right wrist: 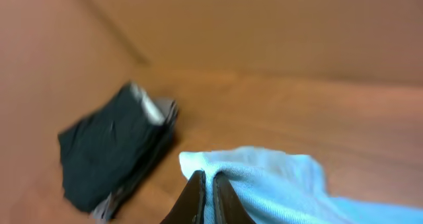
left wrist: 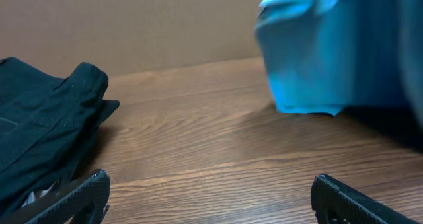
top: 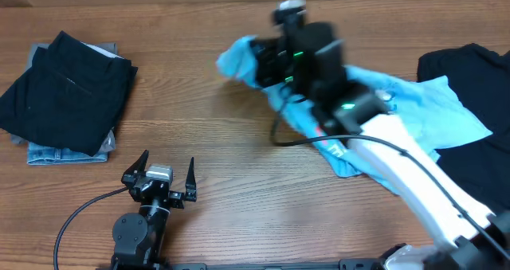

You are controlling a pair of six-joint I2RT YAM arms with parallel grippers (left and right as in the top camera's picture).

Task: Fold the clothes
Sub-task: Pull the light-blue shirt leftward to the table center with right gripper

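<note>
While the right gripper [right wrist: 206,184] pinches a hem of the light blue soft-cloth T-shirt [top: 430,103], jaws nearly together, that edge hangs raised above the brown wooden table [top: 199,119] near its far middle. The rest of the shirt trails crumpled toward the right, partly hidden under the arm. The left gripper [top: 167,162] sits low at the near left, fingers spread wide and empty.

Step in hand, by judgement: drawing the shirt out flat, with no fold yet begun. The next move calls for laying the held edge on bare wood, probably with the left gripper taking a second edge.

Open room lies mid-table, between the stack of folded dark garments on denim [top: 68,83] at the far left and the loose black cloth garment [top: 470,71] at the right edge, against which the shirt lies. Motion blur hides finer detail.
</note>
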